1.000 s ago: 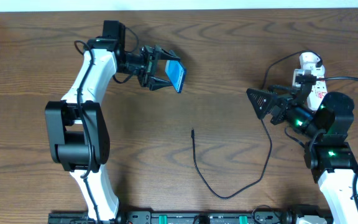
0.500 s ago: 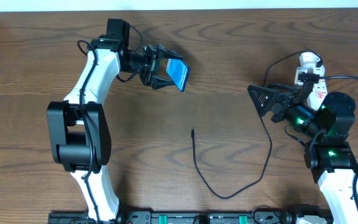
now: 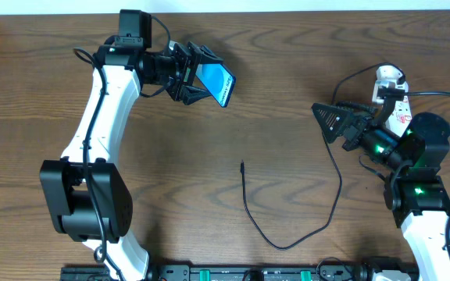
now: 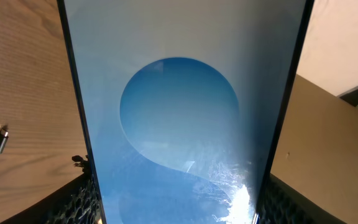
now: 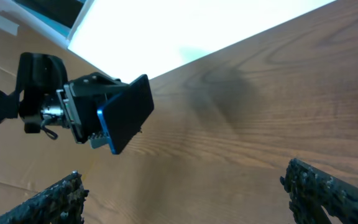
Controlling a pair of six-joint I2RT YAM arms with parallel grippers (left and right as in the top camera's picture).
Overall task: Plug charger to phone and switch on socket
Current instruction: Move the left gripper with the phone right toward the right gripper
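L gripper [image 3: 200, 76] clamps phone [image 3: 216, 83], held up at 11 o'clock; R gripper [image 3: 325, 123] at 3, fingers wide apart, empty. Charger [image 3: 243, 183] lies loose near center, not plugged into the phone; socket [image 3: 397, 113] at 2 looks untouched.

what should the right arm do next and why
Probably move the right gripper over to the charger tip and pick it up. The left gripper holds the phone up off the table, the right one is open and empty, and the tip lies loose on the wood between the two arms.
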